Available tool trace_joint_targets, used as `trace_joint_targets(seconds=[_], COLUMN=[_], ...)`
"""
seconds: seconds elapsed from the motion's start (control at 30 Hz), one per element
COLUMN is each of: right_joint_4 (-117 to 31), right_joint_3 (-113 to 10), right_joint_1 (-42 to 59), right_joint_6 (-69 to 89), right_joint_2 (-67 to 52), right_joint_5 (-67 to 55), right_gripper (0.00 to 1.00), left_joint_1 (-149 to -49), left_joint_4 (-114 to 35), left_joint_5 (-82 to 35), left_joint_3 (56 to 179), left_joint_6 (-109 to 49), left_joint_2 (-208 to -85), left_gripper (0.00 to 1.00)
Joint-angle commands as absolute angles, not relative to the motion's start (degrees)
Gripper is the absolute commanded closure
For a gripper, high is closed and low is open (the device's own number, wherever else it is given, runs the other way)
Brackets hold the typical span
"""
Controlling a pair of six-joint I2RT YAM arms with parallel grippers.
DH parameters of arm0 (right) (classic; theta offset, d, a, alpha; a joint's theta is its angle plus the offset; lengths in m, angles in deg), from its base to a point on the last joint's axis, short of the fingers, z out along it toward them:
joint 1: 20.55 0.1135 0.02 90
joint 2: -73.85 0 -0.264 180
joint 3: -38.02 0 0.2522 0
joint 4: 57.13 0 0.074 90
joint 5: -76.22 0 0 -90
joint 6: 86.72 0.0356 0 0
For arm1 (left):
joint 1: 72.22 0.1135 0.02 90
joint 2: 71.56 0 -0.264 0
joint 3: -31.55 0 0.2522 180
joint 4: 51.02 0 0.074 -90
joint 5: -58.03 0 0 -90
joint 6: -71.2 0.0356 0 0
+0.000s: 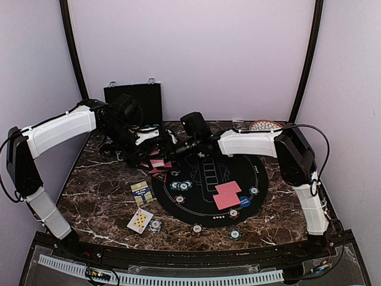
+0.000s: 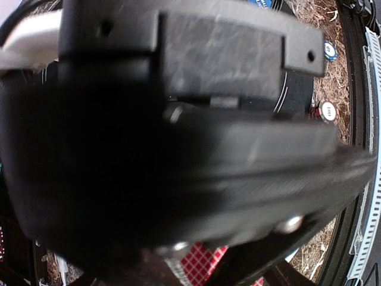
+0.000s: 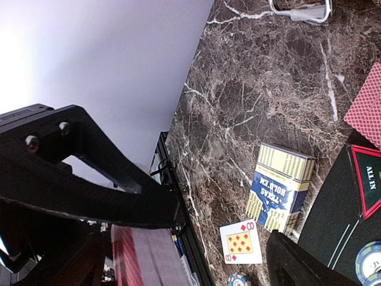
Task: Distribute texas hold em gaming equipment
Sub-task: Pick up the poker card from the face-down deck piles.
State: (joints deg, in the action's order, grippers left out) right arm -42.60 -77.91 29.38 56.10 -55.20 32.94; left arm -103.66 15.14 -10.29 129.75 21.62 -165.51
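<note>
Two grippers meet above the round black mat (image 1: 208,173) at its 10 o'clock rim, taking 12 o'clock as the far wall. Left gripper (image 1: 153,156): fingers closed on a bundle of red-backed cards (image 1: 158,162). Its wrist view is mostly blocked by a dark body close to the lens, with a strip of checked red card back showing at the bottom. Right gripper (image 1: 174,150): jaws spread wide and holding nothing. One finger (image 3: 89,179) stands well apart from the other, with the red bundle lying near the gap. A second card stack (image 1: 227,195) lies face down on the mat at 4 o'clock, and a blue button disc (image 1: 244,201) touches its outer corner. Poker chips (image 1: 197,228) sit singly around the rim from 7 to 3 o'clock, and a small cluster lies inside the mat at 9 o'clock. An eight of diamonds (image 1: 140,220) lies face up on the marble table (image 1: 101,196) at 8 o'clock, and a striped card box (image 1: 141,192) sits at 9 o'clock. A black case (image 1: 134,101) stands at 11 o'clock. A patterned plate (image 1: 265,125) rests at 1 o'clock.
</note>
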Motion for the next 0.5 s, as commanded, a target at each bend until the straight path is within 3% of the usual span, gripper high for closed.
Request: trace_joint_targets(seconds=[0.0,0.47], right_joint_4=[-39.7,-34.9], right_joint_3=[-82.6,-88.9], right_joint_1=[30.0,30.4], right_joint_6=[54.3,53.6], right_joint_2=[-57.7,-62.4], right_joint_5=[34.7,35.4], right_gripper=[0.06,0.13], left_joint_1=[-104.1,-104.2], left_joint_4=[15.7,15.2], left_joint_5=[-8.9,-8.5], left_joint_3=[132.9,133.5], left_joint_6=[21.2,21.1], left_joint_2=[-165.8,-166.6], left_gripper=[1.00,1.00])
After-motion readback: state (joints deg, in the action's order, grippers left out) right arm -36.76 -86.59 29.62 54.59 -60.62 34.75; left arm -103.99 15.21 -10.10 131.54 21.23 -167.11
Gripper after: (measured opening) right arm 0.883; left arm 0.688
